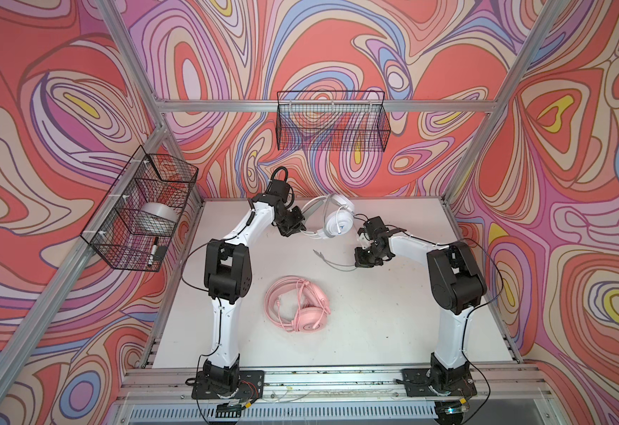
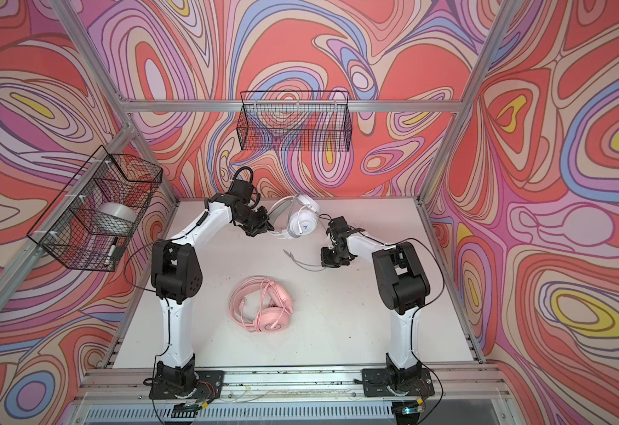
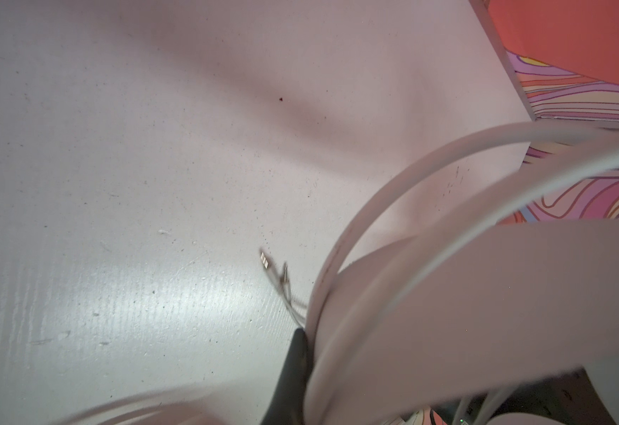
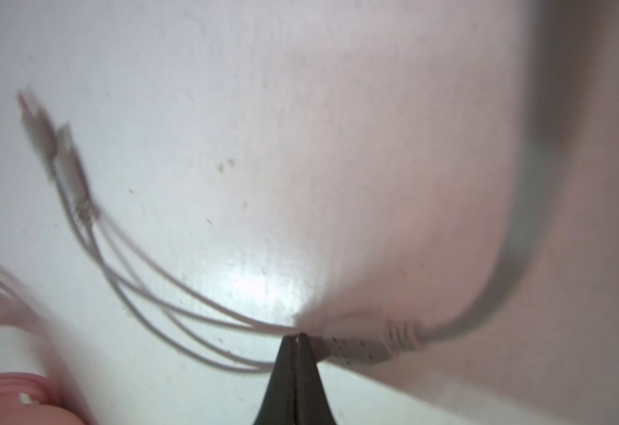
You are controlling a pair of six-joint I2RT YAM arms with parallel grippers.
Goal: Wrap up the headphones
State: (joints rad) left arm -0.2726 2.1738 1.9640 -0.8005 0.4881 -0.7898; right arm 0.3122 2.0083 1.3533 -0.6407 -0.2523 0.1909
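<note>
step: winding grey cable (image 1: 331, 263) onto white headset (image 1: 337, 222) | left claw (image 1: 301, 231): clamped on white headset, upper centre | right claw (image 1: 357, 264): pinched shut on grey cable, right of centre | pink headset (image 1: 308, 312): lower centre, looks wound | advice: keep tension, lay snug loops, let plugs (image 1: 317, 252) trail free

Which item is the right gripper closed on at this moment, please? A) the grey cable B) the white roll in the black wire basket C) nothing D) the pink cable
A: the right wrist view shows the right gripper pinched shut on the grey cable, while the left gripper holds the white over-ear headset.
</note>
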